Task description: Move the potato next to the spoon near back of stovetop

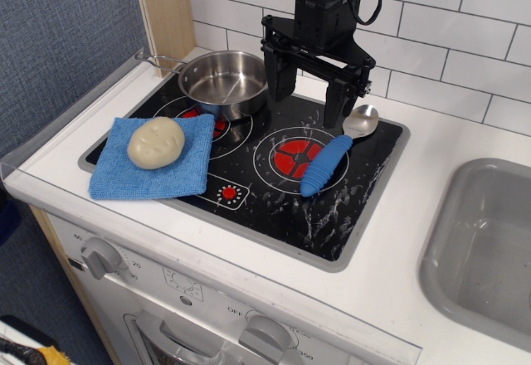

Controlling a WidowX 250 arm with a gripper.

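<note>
The beige potato [156,143] lies on a blue cloth [153,159] at the front left of the black stovetop [348,207]. The spoon [336,151] lies on the right burner, silver bowl toward the back, blue ribbed handle toward the front. My black gripper [307,109] hangs open and empty over the back middle of the stovetop, between the pan and the spoon's bowl. Its fingers [279,79] point down, wide apart. It is well to the right of and behind the potato.
A steel pan [224,83] with a wire handle stands on the back left burner, right beside my left finger. A grey sink [489,240] lies at the right. A white tiled wall [448,33] rises behind. Oven knobs [104,257] are at the front.
</note>
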